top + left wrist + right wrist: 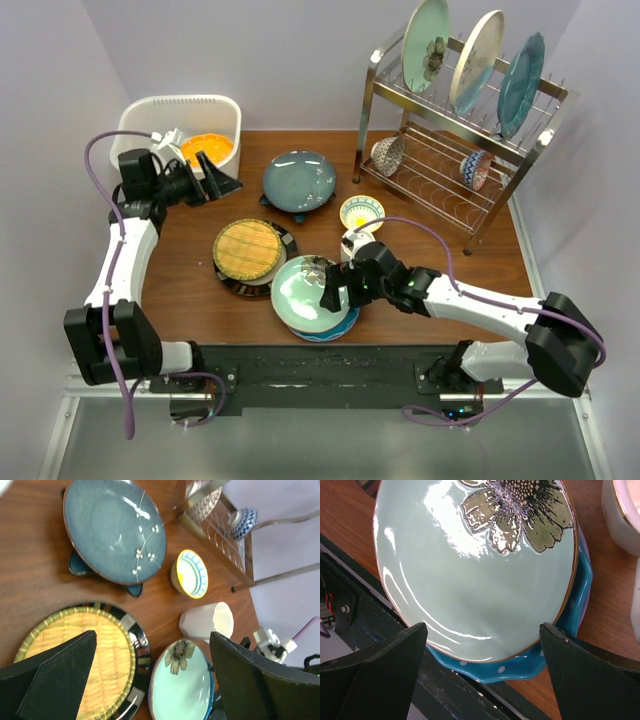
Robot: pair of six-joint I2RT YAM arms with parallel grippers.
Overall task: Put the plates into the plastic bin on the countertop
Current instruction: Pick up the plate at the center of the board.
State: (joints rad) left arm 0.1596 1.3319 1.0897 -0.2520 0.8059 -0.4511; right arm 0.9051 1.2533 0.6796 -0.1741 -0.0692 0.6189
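The right end effector hovers low over the near rim of the pale green floral plate. Its fingers are spread as wide as they go on either side of the edge, and it holds nothing. The plate tops a short stack at the front of the desk, resting on a blue dotted plate whose scalloped rim pokes out beneath it. Being round, the plate offers no long axis, only a thin raised lip to pinch.

The plastic bin stands at the far left corner, well apart from the stack, with an orange plate already inside. The left end effector, likewise wide open and empty, hangs just beside the bin's near wall. It is by far the nearer arm to the bin, while the right arm is nearer the stack.

Between stack and bin lie the black-rimmed plate with a yellow woven centre and a dark teal plate, so a carry would likely need height. A white mug stands just beside the stack's far side, leaving little room there. The wood-grain top looks smooth and the glaze slippery.
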